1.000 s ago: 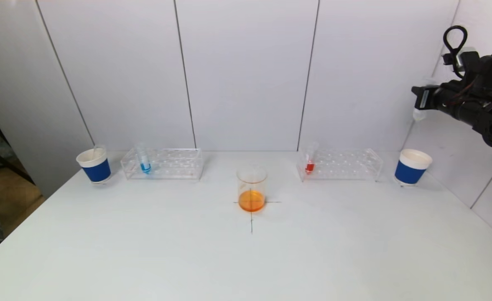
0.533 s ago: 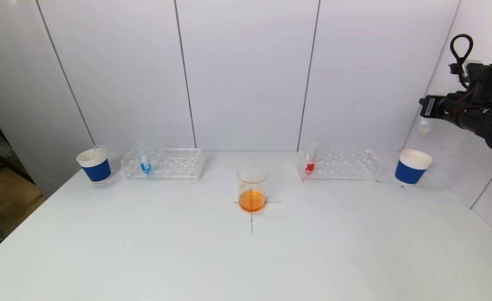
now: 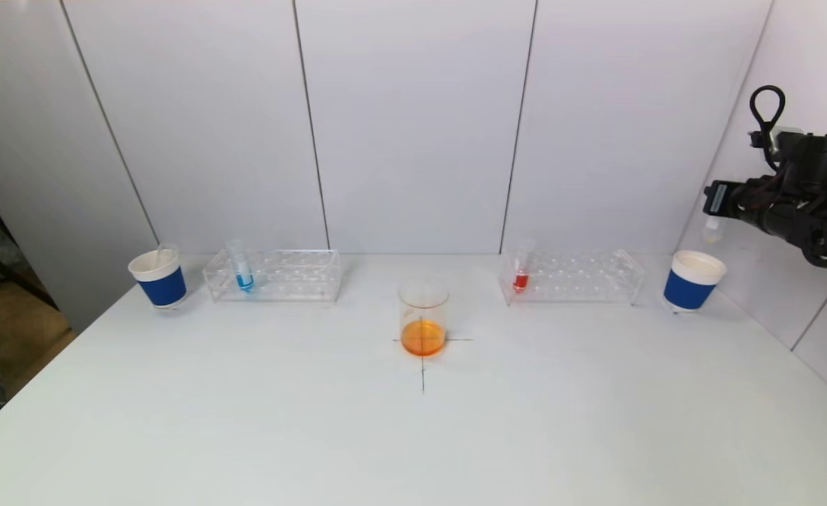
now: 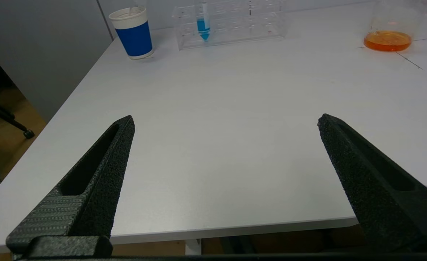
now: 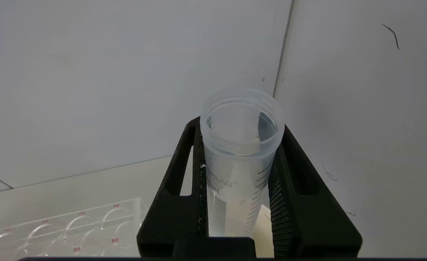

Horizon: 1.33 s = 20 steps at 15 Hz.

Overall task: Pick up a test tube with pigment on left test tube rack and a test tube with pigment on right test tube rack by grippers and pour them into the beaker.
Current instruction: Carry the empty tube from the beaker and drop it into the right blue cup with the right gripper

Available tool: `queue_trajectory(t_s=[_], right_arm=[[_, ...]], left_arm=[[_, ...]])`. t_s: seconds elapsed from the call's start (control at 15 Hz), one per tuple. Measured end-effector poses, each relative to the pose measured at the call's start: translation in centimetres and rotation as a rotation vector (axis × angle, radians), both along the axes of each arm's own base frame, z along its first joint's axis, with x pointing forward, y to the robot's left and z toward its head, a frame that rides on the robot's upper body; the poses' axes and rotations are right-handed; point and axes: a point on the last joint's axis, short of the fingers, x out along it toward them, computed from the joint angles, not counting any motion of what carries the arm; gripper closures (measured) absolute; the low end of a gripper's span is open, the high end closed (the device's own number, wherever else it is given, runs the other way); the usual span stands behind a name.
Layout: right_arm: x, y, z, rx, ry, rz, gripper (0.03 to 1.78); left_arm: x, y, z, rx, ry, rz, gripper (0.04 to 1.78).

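An empty, clear test tube point(image 5: 240, 159) stands upright, clamped between the two black fingers point(image 5: 184, 188) of the right gripper point(image 5: 239, 145), its open mouth above the fingertips and its graduations facing the camera; in the head view the right gripper point(image 3: 714, 211) hangs high at the right side, above the right blue paper cup point(image 3: 691, 281), with the tube's pale tip point(image 3: 712, 229) showing below it; the cup's rim lies directly under the tube in the right wrist view. The right test tube rack point(image 3: 571, 276) sits just beside that cup, a tube with red pigment point(image 3: 521, 273) in its left end; the beaker point(image 3: 424, 318), holding orange liquid, stands on a cross mark at the table's point(image 3: 413, 436) middle; the left test tube rack point(image 3: 274, 275) holds a tube with blue pigment point(image 3: 241, 270) near its left end, with the left blue paper cup point(image 3: 159, 277) beside it. The left gripper point(image 4: 226, 121) hovers over the table's near left edge, jaws spread wide and holding nothing.
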Motion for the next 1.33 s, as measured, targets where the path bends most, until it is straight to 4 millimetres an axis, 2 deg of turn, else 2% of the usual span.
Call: queue_trajectory(t_s=[0.4, 0.73, 1.33], right_arm=[[1.0, -1.2, -3.3, 0.008, 0.036, -0.021, 1.28], [1.6, -1.4, -5.6, 0.014, 0.060, -0.021, 1.28], [0.5, -1.0, -8.8, 0.002, 0.067, -0.018, 1.28]], left_arm=[[0.0, 0.0, 0.0, 0.000, 0.001, -0.001, 0.06], [0.0, 0.0, 0.0, 0.000, 0.000, 0.000, 0.06], [0.0, 0.0, 0.0, 0.000, 0.000, 0.000, 0.06]])
